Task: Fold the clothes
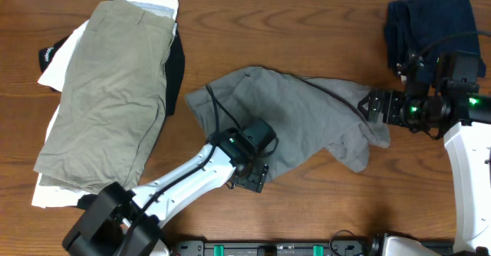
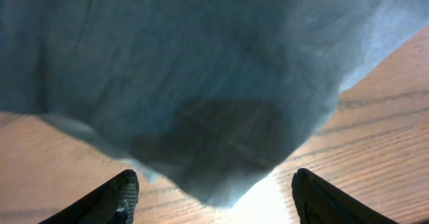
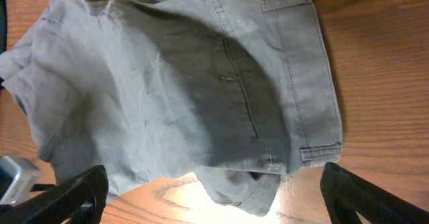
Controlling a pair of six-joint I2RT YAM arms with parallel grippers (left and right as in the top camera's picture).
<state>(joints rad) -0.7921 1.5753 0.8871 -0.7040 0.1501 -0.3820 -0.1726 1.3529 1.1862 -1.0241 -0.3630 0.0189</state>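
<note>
Wood table [image 1: 307,26], grey shorts [image 1: 307,110] part hid by left gripper [image 1: 252,176]; it + right gripper [image 1: 367,106] released.

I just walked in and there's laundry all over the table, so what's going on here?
Two robot arms are folding clothes. A crumpled pair of grey shorts lies in the middle of the table. The left pincer hovers open at their near edge, and the right pincer is open at their right end. Neither grips any cloth. Khaki shorts top a stack at the left, and a navy garment lies at the far right.
</note>
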